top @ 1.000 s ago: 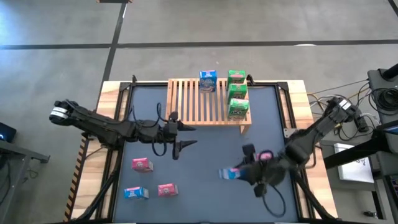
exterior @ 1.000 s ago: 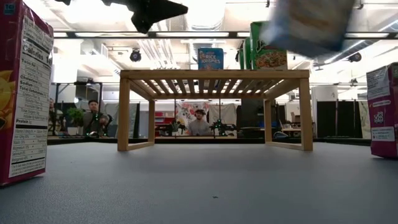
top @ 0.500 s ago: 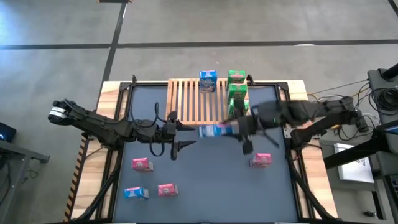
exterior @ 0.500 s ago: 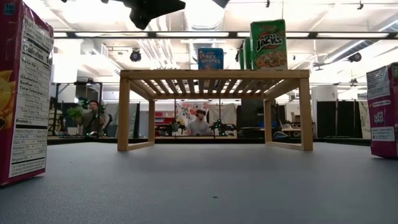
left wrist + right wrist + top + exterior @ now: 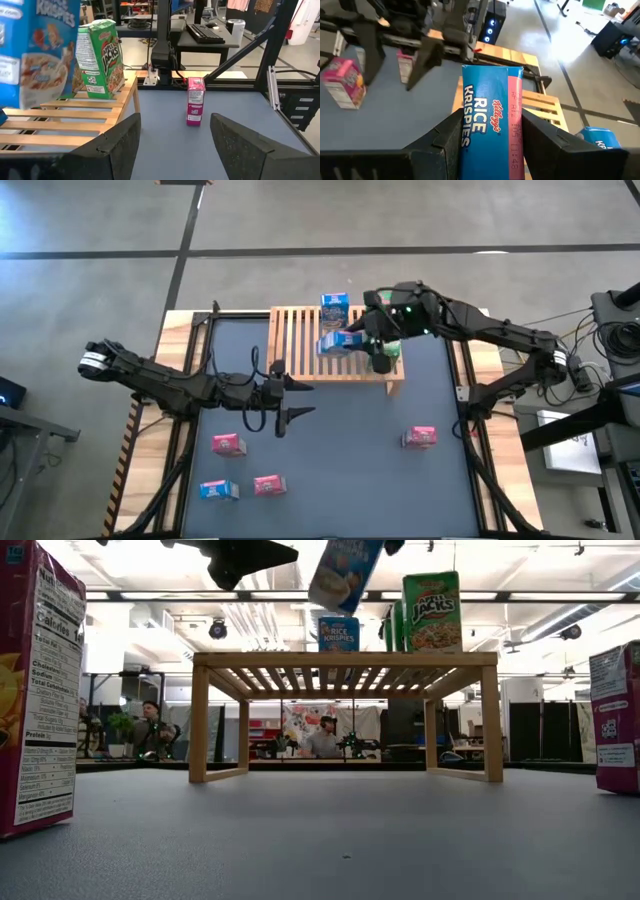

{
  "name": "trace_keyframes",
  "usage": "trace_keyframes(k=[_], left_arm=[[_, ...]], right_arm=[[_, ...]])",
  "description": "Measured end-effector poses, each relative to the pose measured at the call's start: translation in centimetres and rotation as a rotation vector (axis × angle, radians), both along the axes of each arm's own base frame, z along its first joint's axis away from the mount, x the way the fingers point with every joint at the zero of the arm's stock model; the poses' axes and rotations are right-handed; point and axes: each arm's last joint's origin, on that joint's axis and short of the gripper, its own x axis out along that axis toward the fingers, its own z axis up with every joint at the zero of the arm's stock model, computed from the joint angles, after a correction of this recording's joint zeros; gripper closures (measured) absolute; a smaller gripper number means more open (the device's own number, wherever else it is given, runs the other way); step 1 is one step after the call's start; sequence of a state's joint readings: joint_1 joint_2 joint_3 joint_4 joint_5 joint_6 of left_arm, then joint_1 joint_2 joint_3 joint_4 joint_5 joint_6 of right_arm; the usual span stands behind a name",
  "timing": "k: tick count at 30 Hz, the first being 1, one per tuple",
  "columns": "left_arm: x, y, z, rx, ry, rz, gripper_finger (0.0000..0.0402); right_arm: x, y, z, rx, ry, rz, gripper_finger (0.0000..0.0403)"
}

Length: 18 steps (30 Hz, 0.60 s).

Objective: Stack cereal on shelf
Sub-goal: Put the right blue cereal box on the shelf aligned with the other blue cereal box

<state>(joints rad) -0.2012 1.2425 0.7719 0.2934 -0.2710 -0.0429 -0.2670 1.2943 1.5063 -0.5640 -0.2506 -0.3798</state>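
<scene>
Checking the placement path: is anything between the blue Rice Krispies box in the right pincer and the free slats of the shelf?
Nothing visible blocks it. The right pincer holds the blue Rice Krispies box tilted above the wooden shelf. Another blue box stands behind it and green Apple Jacks boxes beside it; the slats below are bare.

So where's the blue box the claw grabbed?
From above, the right claw holds the blue box over the shelf, beside the green boxes.

Right gripper (image 5: 362,340) clamped, arm outstretched; left gripper (image 5: 303,399) parted.
</scene>
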Motion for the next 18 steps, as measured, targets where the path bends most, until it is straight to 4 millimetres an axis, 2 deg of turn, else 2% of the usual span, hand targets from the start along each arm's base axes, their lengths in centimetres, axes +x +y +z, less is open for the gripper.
trace_keyframes(k=[8,18], left_arm=[[0.0,0.0,-0.1,0.001,0.005,0.0,0.0178],[0.0,0.0,-0.2,0.004,0.02,0.0,0.0178]], right_arm=[[1.4,-2.4,-1.9,-0.01,0.064,-0.029,0.0243],[2.3,-3.8,-3.4,-0.015,0.119,-0.047,0.0243]])
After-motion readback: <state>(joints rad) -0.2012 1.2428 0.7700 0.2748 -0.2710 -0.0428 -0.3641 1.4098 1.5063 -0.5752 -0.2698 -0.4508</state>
